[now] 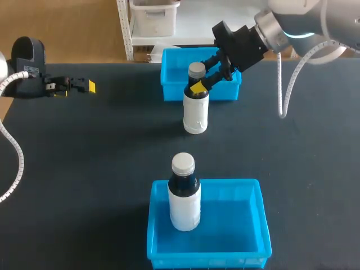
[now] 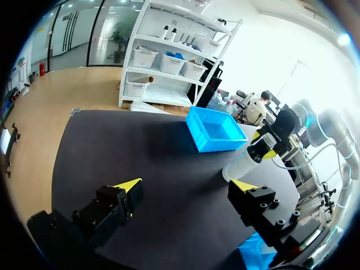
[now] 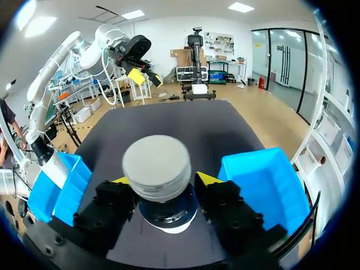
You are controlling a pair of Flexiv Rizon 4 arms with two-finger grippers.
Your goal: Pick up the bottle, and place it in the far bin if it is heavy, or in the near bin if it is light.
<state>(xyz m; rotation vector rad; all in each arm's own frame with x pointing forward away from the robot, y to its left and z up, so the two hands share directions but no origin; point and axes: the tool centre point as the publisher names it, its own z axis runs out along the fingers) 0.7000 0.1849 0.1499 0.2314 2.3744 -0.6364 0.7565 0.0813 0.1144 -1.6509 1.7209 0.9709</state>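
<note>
Right gripper (image 1: pixel 199 83) is pinching the standing bottle (image 1: pixel 196 112) at its neck.
The bottle is standing upright on the table (image 1: pixel 84 157) just before the far bin (image 1: pixel 171 84), while the near bin (image 1: pixel 262 225), holding a second bottle (image 1: pixel 184 202), is lying well apart toward the robot; the left gripper (image 1: pixel 79 86) is sitting spread and far off.

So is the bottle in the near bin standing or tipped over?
Upright: the bottle stands on its base in the near bin, white cap on top.

Grey-capped bottle (image 1: pixel 196 109) stands before far bin (image 1: pixel 171 79); white-capped bottle (image 1: pixel 184 202) in near bin (image 1: pixel 239 225)
</note>
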